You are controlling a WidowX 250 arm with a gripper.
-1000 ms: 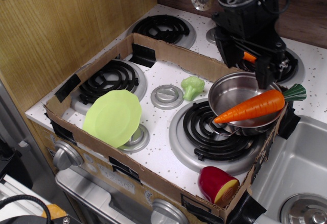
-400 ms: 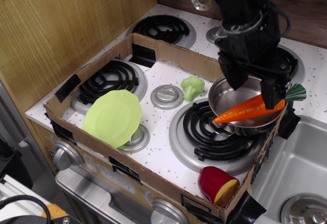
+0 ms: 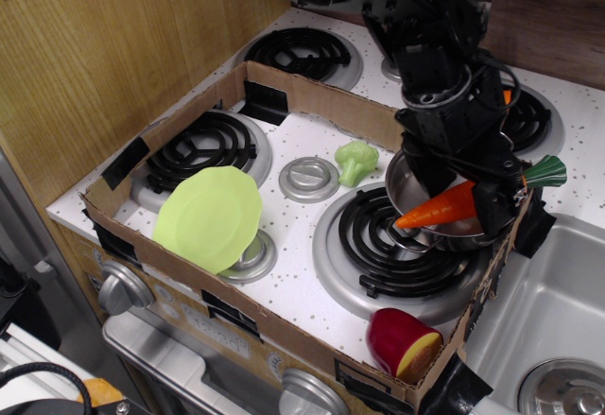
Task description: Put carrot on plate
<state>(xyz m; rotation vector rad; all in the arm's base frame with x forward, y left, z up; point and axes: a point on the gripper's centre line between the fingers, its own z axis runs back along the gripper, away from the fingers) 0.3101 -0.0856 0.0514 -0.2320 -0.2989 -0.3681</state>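
Straddling carrot (image 3: pixel 440 208) over pot (image 3: pixel 416 181), open-fingered gripper (image 3: pixel 465 193).

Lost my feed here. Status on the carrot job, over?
Pincer down over carrot, jaws straddling it, grip unconfirmed. Carrot lies across pot rim. Plate empty, front left. Broccoli and silver disc between.

My arm is black throughout, with a matte plastic and metal finish. The wrist section is built from stacked blocky housings with rounded collars and one ring-shaped joint. Thin black cables loop along the outside of the housings. A small pale patch sits near the top of the upper segment; its detail is too small to read. My gripper (image 3: pixel 465 191) ends in two flat, black, angular fingers (image 3: pixel 494 209) on a wider black body.
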